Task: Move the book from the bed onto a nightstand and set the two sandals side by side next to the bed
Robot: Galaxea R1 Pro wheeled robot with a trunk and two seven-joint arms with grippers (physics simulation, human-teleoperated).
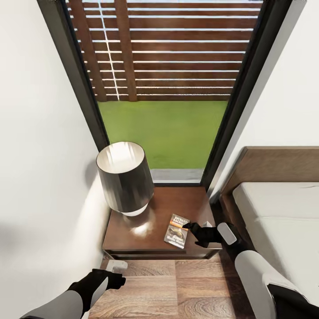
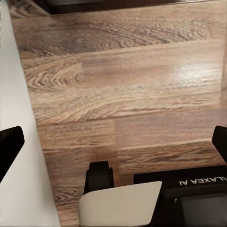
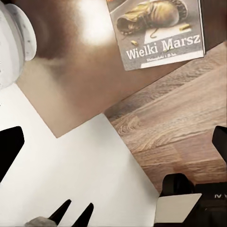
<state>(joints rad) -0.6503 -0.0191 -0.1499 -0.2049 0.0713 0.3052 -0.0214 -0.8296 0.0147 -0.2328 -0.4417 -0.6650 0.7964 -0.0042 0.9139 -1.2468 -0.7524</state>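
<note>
The book (image 1: 177, 231) lies flat on the glossy dark nightstand (image 1: 128, 239), near its front right corner and just beside the base of a dark-shaded lamp (image 1: 125, 177), while the right gripper (image 1: 191, 227) hovers at the cover's near edge with its 2 fingers spread and nothing between them. In the right wrist view the paperback (image 3: 158, 28) rests on the brown top, the boot picture and the words "Wielki Marsz" readable, and the fingertips (image 3: 9, 146) stand wide apart at the frame's sides, well clear of it. The left gripper (image 1: 118, 280) hangs low over the plank floor (image 1: 186, 288) in front of the cabinet; the left wrist view looks down on bare wood boards (image 2: 127, 94) between parted, empty fingers. The bed (image 1: 283, 221) sits just to the right of the nightstand, which stands before a tall dark-framed window (image 1: 164, 88) in the white-walled bedroom. Judged from this, step 1 of 2 looks complete: the book is off the mattress and set down. The next move likely calls for drawing the right arm back without nudging the book, then turning the base to search the floor for the 2 sandals and line them up beside the bed.
</note>
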